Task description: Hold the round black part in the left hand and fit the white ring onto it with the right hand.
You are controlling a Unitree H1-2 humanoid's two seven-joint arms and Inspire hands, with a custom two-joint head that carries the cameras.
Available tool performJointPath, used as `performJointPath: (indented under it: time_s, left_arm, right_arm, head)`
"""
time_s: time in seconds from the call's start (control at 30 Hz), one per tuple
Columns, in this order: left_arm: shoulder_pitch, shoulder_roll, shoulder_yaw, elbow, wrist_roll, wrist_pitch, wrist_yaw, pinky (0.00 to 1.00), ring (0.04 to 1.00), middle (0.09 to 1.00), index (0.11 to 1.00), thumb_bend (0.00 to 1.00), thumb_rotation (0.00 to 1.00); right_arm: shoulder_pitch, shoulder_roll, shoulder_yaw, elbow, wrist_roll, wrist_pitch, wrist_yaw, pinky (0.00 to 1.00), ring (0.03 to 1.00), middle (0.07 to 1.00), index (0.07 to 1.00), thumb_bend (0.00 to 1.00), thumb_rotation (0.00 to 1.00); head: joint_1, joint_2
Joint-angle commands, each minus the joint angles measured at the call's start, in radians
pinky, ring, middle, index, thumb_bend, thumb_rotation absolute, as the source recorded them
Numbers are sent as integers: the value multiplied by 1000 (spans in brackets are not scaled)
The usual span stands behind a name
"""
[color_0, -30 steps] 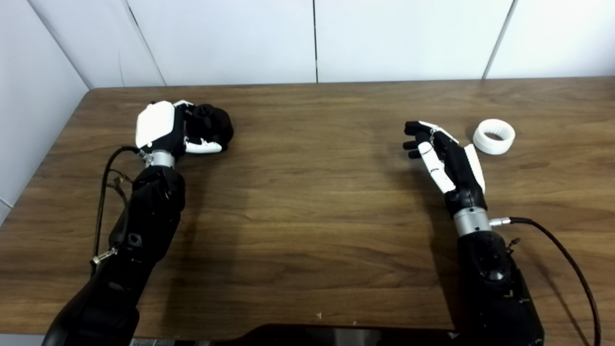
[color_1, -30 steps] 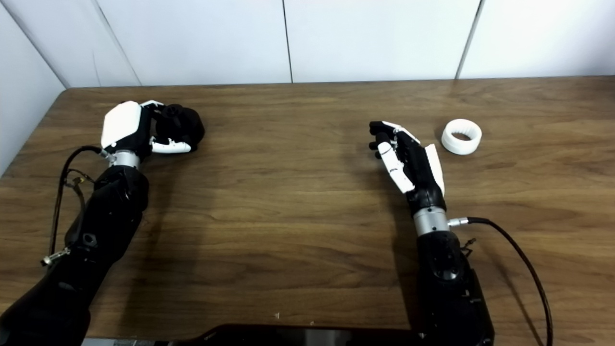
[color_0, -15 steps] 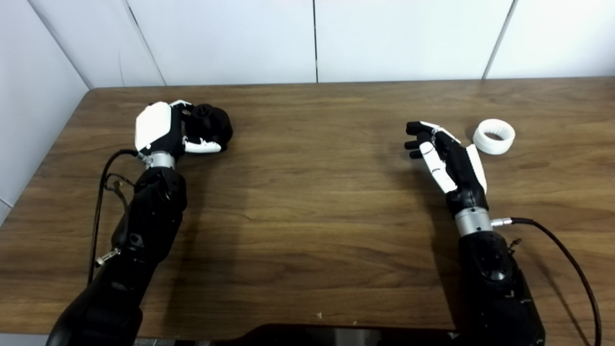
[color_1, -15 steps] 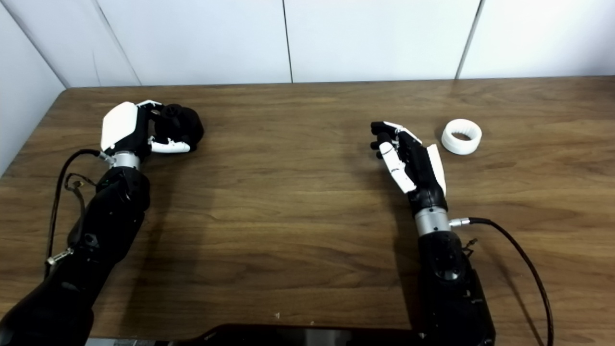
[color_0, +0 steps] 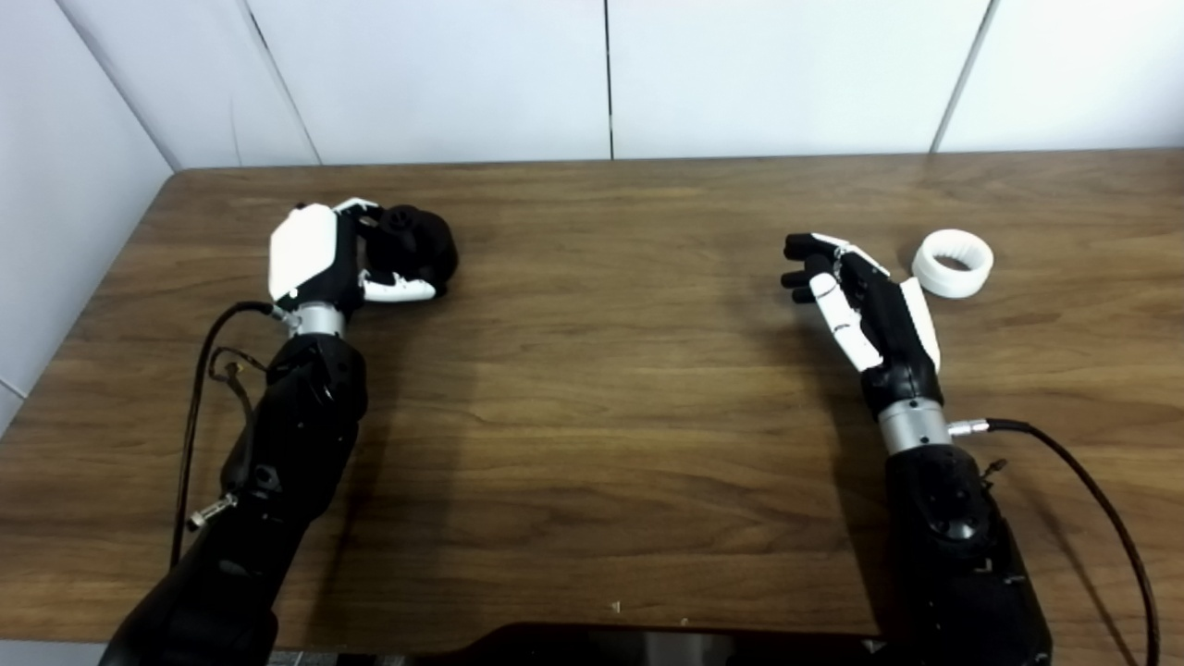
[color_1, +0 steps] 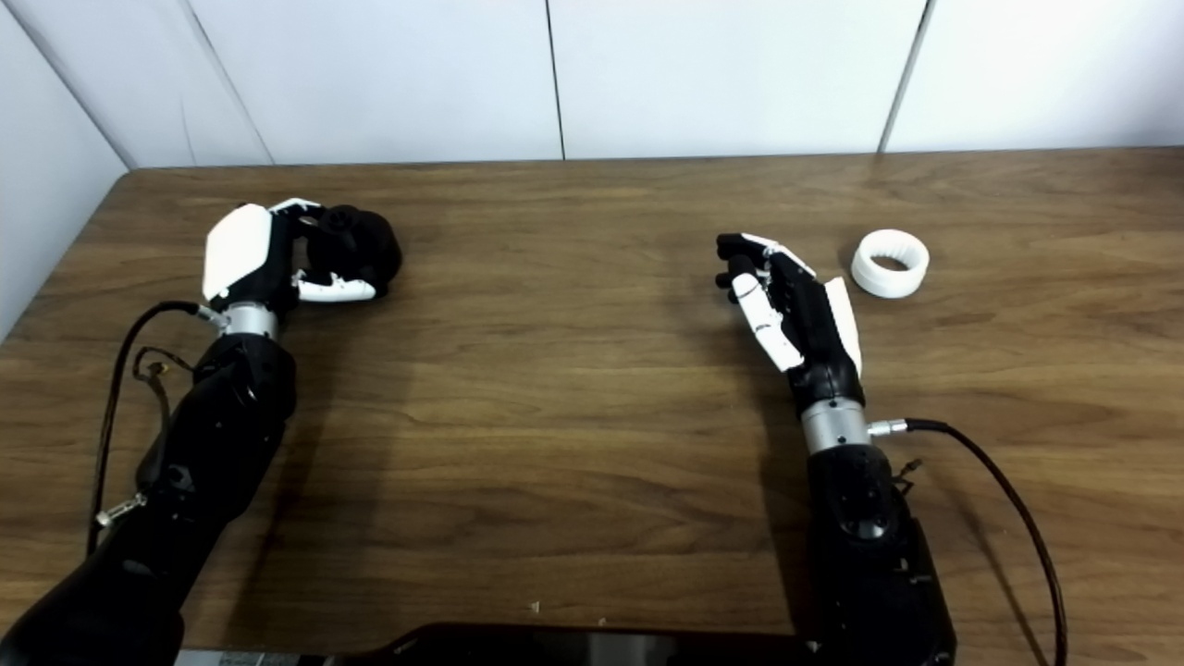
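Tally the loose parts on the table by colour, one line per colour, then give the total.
Black: 1, the round black part, held in the left hand.
White: 1, the white ring, lying on the table beside the open right hand, not touching it.
Total: 2

One round black part (color_0: 413, 246) sits upper left, one white ring (color_0: 952, 264) upper right, and two hands, all on one table (color_0: 592, 388).
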Motion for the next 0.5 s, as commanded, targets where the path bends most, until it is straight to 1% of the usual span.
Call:
performJointPath:
  time_s: [0.0, 0.17, 0.27, 0.33, 0.47]
  left_arm:
    - [6, -7, -9, -28, -6, -8, -17, 1000, 764, 641, 654, 984, 263]
    - [32, -25, -9, -58, -20, -10, -25, 1000, 768, 645, 656, 982, 275]
    - [48, -32, -18, -71, -18, -22, -24, 1000, 761, 643, 655, 981, 282]
    - [57, -39, -20, -79, -20, -26, -24, 1000, 747, 640, 653, 995, 276]
    - [75, -55, -27, -98, -15, -24, -27, 1000, 753, 641, 655, 994, 246]
  right_arm:
    - [-27, -15, -8, -4, -4, -46, 0, 640, 680, 759, 740, 424, 774]
    - [-28, -12, -8, -10, 1, -42, 1, 628, 671, 761, 737, 421, 772]
    - [-29, -14, -7, -14, -2, -38, 2, 624, 673, 765, 734, 426, 780]
    - [-29, -13, -6, -15, -4, -39, 0, 623, 676, 768, 733, 436, 786]
    - [-29, -11, -8, -16, -4, -40, -2, 622, 678, 770, 730, 444, 784]
  head:
    - [1, 1]
    - [4, 2]
    - [4, 2]
    - [2, 2]
    - [2, 3]
